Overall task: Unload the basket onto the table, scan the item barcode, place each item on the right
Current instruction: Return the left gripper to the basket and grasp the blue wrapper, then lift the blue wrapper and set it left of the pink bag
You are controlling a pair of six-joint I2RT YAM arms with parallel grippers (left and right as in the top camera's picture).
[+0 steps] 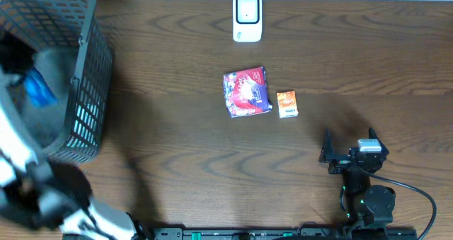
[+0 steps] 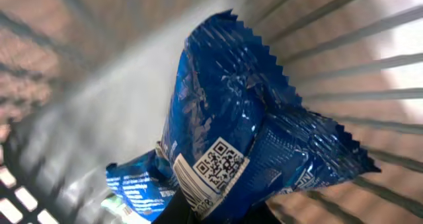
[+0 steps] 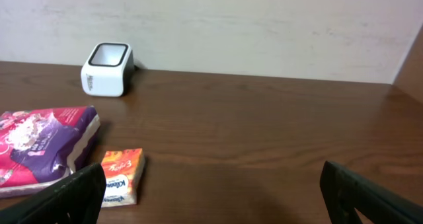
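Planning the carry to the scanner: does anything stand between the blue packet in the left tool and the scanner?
The blue packet is inside the wire basket, so its wall stands toward the scanner; it must be lifted out.

Left claw (image 2: 218,209) tight on a blue packet (image 2: 251,118); right claw (image 1: 349,146) wide open, arm folded near its base.

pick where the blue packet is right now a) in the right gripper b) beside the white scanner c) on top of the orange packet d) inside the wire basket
d, the overhead view shows the blue packet inside the wire basket, and its bars surround the packet in the left wrist view.
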